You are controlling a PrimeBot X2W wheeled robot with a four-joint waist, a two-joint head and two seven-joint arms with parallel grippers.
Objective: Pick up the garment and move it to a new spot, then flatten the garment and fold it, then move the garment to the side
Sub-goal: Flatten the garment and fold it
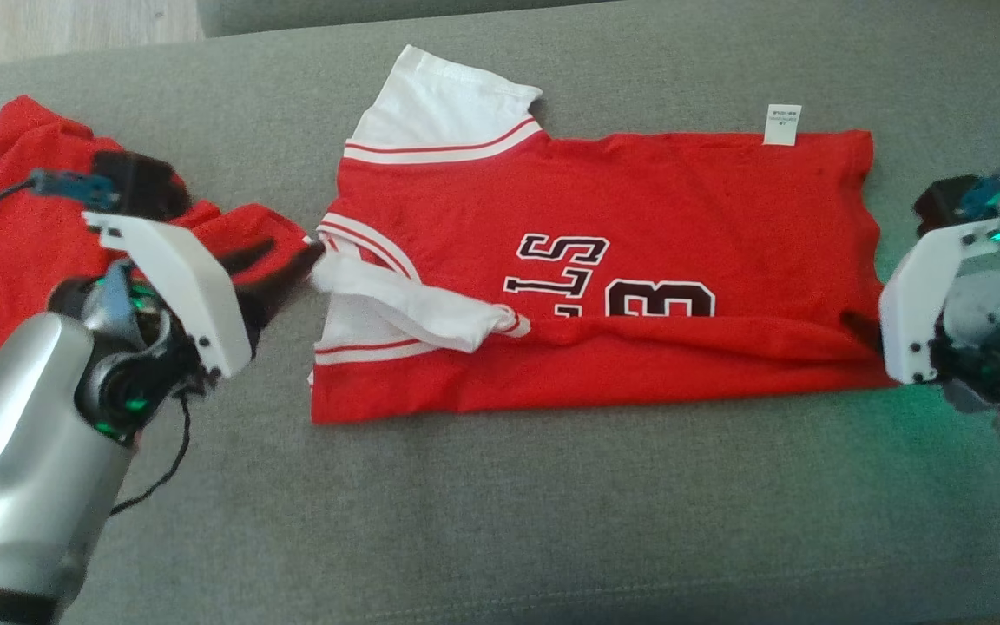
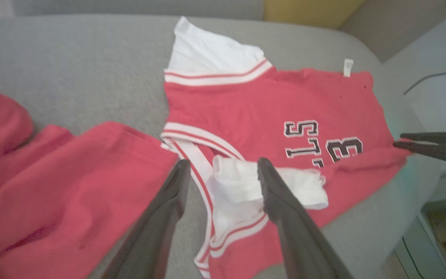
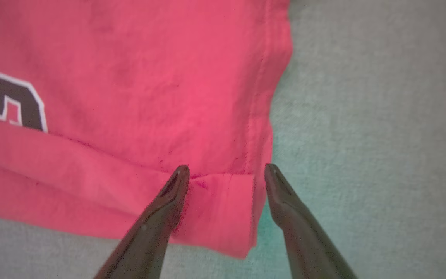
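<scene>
The garment (image 1: 604, 217), a red jersey with white striped sleeves and black lettering, lies spread on the grey cushion (image 1: 552, 521), its near edge folded up over the print. My left gripper (image 1: 287, 265) is open at its left side. In the left wrist view, the left gripper (image 2: 223, 164) has its fingers either side of the crumpled white sleeve (image 2: 238, 186), holding nothing. My right gripper (image 1: 865, 330) is open at the jersey's right end. In the right wrist view, the right gripper (image 3: 227, 168) straddles the folded hem corner of the garment (image 3: 149, 77).
A second red and white garment (image 1: 31, 226) lies bunched at the cushion's left end, partly under my left arm. A cushion seam runs along the bottom, with bare grey fabric in front of the jersey. Wooden floor (image 1: 49, 26) shows at top left.
</scene>
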